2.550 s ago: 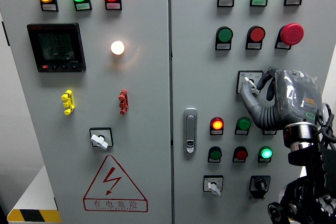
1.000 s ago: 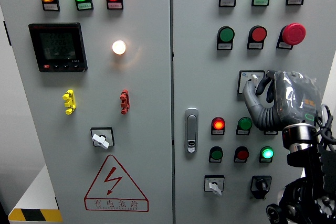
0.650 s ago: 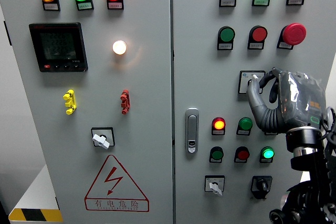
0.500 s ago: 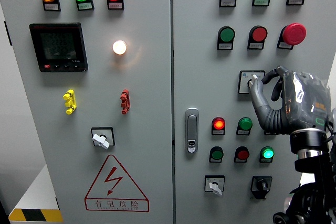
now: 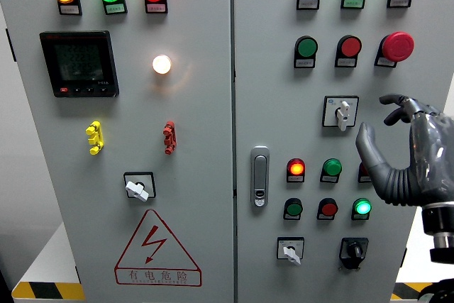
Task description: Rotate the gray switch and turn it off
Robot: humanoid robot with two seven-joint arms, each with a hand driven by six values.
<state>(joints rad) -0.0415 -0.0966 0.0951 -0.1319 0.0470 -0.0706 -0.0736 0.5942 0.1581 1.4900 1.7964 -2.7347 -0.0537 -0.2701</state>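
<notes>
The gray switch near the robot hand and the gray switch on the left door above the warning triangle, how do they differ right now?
The gray switch by the right hand has its handle pointing straight down; the left-door gray switch has its handle tilted, pointing up-left. The first sits on the right door under the push buttons; the second sits above the red warning triangle. Both have a pale handle on a square pale plate with a black border, and nothing touches either.

My right robot hand (image 5: 410,157) is raised at the frame's right edge, its forearm rising from the lower right corner. Thumb and fingers are spread and holding nothing, fingertips curling slightly leftward. The far fingers, I think, run off-frame.
</notes>
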